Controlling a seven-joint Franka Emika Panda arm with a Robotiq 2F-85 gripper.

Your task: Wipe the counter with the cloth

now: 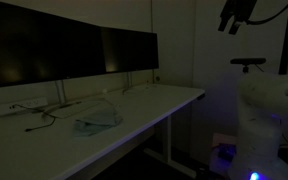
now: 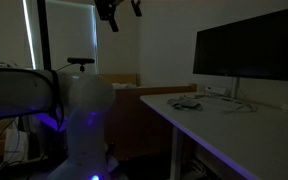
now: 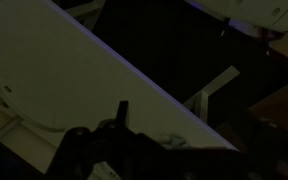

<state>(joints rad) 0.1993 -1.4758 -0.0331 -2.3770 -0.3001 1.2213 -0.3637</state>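
The room is dark. The cloth (image 1: 97, 122), a small pale crumpled rag, lies on the white counter (image 1: 154, 100) in front of the monitors. From the wrist view it shows as a small pale lump (image 3: 174, 140) near the counter's (image 3: 64, 70) edge. My gripper (image 1: 239, 15) hangs high in the air, well off to the side of the counter and far from the cloth. It is open and holds nothing, as both exterior views show (image 2: 122, 10). One of its dark fingers (image 3: 122, 112) rises at the bottom of the wrist view.
Two dark monitors (image 1: 69, 50) stand along the back of the counter, with thin cables (image 1: 39, 108) beside the cloth. A monitor (image 2: 249, 45) and cables (image 2: 189, 102) also sit on the counter (image 2: 234, 130). The robot's white base (image 1: 269, 110) stands beside the counter's long front edge.
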